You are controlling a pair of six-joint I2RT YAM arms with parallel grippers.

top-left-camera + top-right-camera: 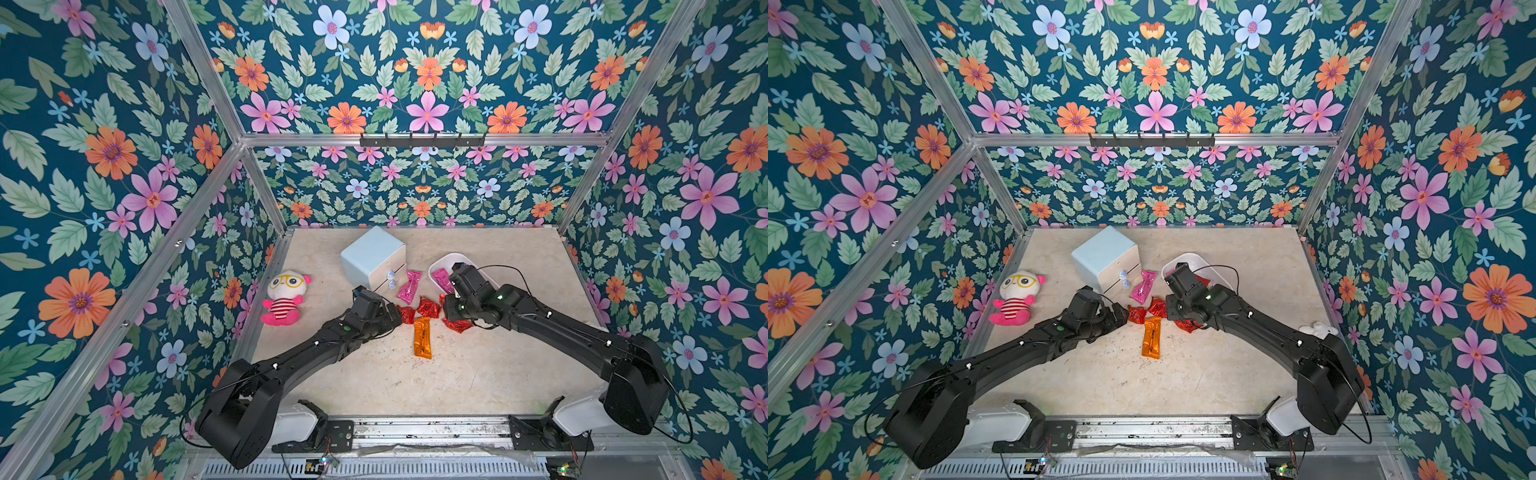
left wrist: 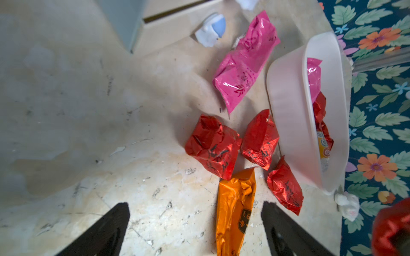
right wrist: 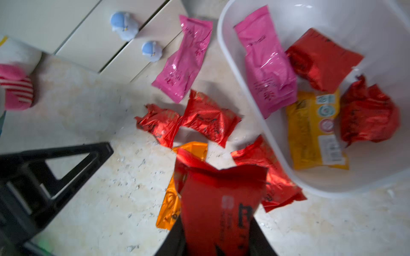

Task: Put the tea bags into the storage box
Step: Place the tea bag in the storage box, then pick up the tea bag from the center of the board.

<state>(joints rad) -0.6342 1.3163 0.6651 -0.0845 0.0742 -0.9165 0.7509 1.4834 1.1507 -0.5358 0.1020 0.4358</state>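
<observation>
Jaws of the left gripper (image 2: 195, 230) stood spread as wide as they go, holding nothing, low over the bare marble-pattern table (image 1: 457, 374). An orange tea bag (image 2: 235, 208) lay between the two dark fingers (image 2: 286, 230), nearer to one of them; whether it touched that finger I could not tell.

The right gripper (image 3: 218, 241) had its jaws drawn in on a red tea bag (image 3: 221, 199), which stuck out from between them and hid the fingertips. It hung above the table, just short of the storage box (image 3: 248, 106).

Beyond the left gripper, three more red tea bags (image 2: 213, 146) lay loose on the table close together, one (image 2: 285, 186) against the box wall. A pink tea bag (image 2: 244, 64) lay farther on, between the box and the pale blue drawer cabinet (image 1: 372, 255), near its two round knobs (image 3: 124, 25).

The storage box stood just beside the loose bags. Inside it lay a pink bag (image 3: 268, 73), two red ones (image 3: 321, 59) and a yellow one (image 3: 315, 130).

Well off to the left arm's side sat a plush toy (image 1: 286, 297) in a red-striped shirt.
</observation>
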